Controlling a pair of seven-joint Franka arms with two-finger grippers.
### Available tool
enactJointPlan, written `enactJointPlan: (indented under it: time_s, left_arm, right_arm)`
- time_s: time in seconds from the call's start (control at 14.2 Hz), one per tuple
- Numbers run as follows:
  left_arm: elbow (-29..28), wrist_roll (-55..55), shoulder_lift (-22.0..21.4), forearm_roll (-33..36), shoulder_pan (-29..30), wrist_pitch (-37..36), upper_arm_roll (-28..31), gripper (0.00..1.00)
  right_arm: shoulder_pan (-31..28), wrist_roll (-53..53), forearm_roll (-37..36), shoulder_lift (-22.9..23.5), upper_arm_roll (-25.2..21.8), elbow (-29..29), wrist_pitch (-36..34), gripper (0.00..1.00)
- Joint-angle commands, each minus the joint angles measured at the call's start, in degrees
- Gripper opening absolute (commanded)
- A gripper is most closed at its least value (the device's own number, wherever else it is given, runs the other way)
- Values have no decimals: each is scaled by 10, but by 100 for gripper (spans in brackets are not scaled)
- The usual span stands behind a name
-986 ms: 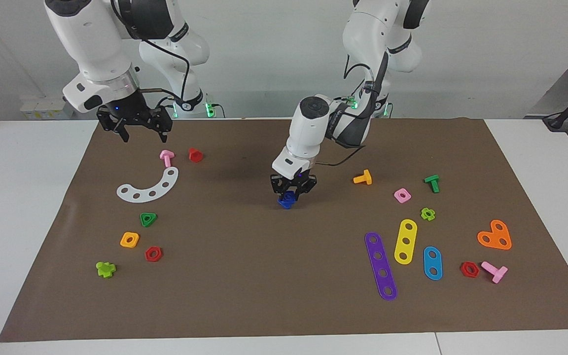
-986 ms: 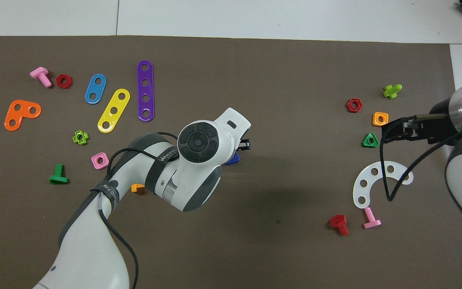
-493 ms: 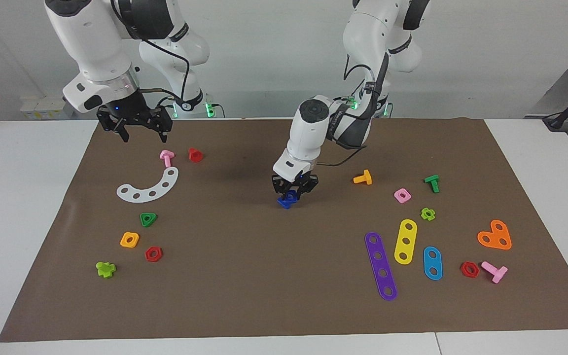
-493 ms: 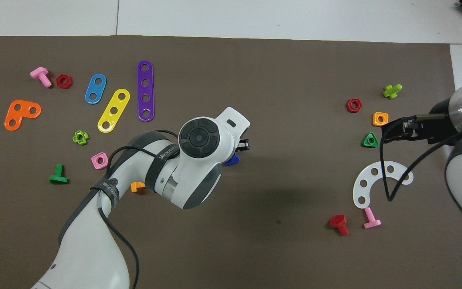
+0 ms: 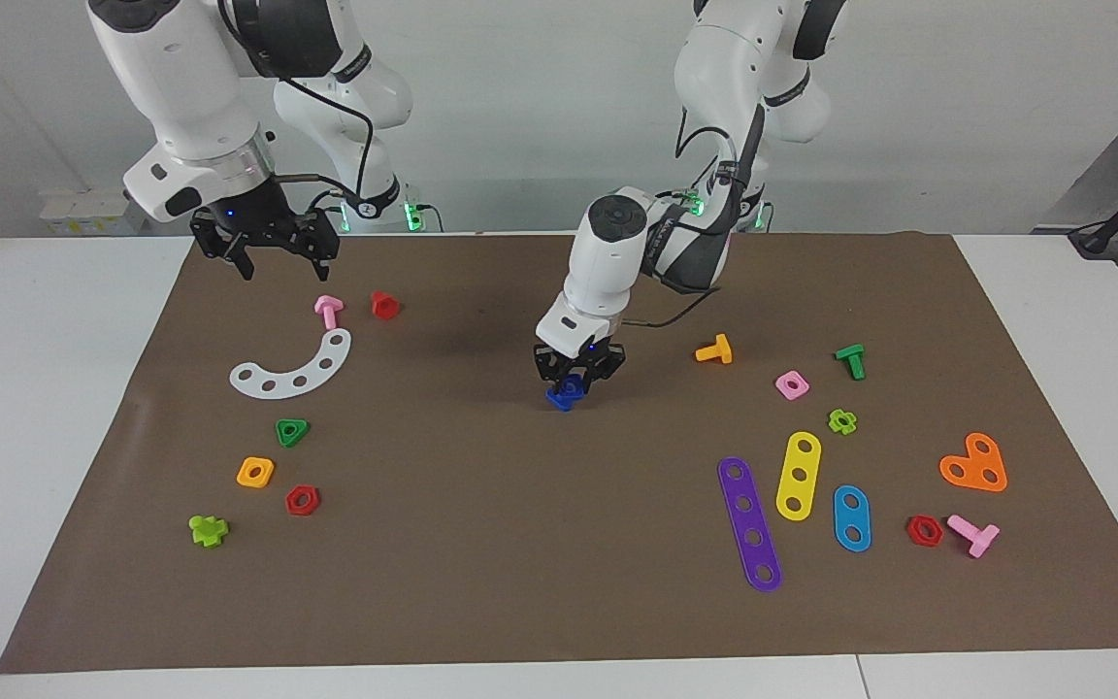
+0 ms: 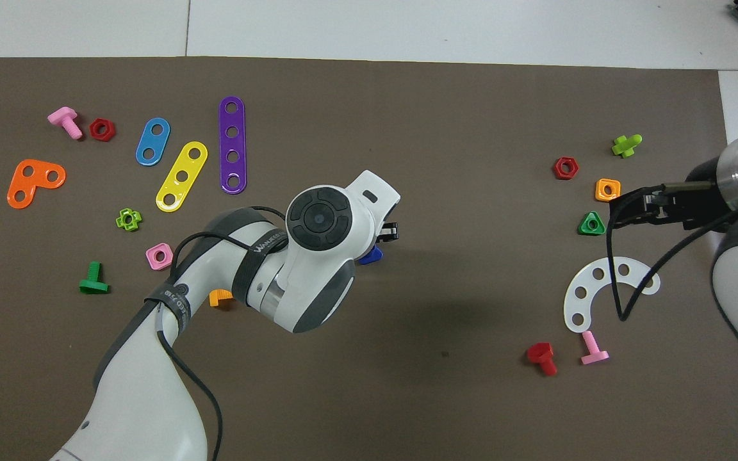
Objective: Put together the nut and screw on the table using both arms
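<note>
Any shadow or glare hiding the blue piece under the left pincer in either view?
Facing view: no glare; the blue piece shows clearly below the left pincer, with a soft shadow on the mat nearer the robots. Overhead view: the arm's wrist covers most of it; only a blue corner shows.

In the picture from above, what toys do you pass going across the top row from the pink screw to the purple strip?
pink screw → red hex nut → blue strip → yellow strip → purple strip
</note>
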Motion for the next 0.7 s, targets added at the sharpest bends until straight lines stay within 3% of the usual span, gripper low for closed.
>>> enactJointPlan:
  time_s: [0.0, 0.63]
  left_arm:
    - [6, 4, 8, -5, -5, 1, 1, 0]
    - [-60, 19, -1, 1, -11, 54, 3, 0]
  right_arm:
    - [-12, -19, 16, -14, 5, -14, 3, 100]
    - [-12, -19, 16, -14, 5, -14, 3, 100]
